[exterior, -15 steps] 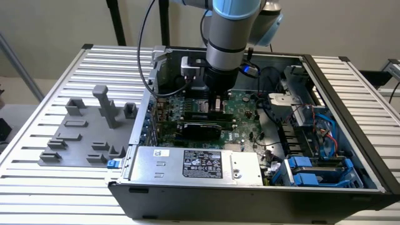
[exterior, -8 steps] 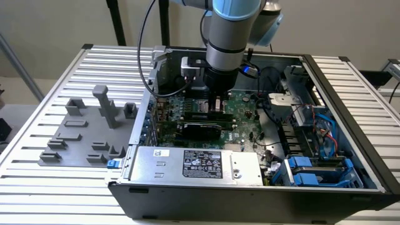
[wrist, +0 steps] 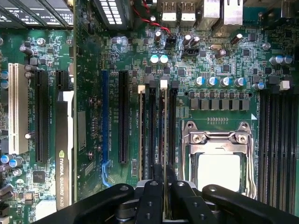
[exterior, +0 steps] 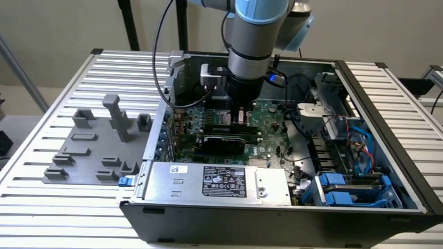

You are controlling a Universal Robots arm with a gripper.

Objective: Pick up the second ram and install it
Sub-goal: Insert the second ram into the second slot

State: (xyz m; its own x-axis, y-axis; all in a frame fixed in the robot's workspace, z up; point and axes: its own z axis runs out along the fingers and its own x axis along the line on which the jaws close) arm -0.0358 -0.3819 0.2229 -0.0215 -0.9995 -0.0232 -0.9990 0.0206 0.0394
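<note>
Green and thin, the second ram (wrist: 164,135) stands on edge over the slots of the motherboard (wrist: 224,60), beside the CPU socket (wrist: 217,154), pinched along its upper edge by the end effector (wrist: 164,184), which is clenched on it. I judge it light, stiff and fragile, best held by that top edge. Its chips, lower contacts and actual seating are hidden; the wrist view shows it edge-on.

My arm (exterior: 252,39) is a silver-grey tube with a pale blue joint cap at the top centre of the exterior view — black cable looping beside it. My gripper (wrist: 163,196) is glossy black, with round pivot screws.
</note>
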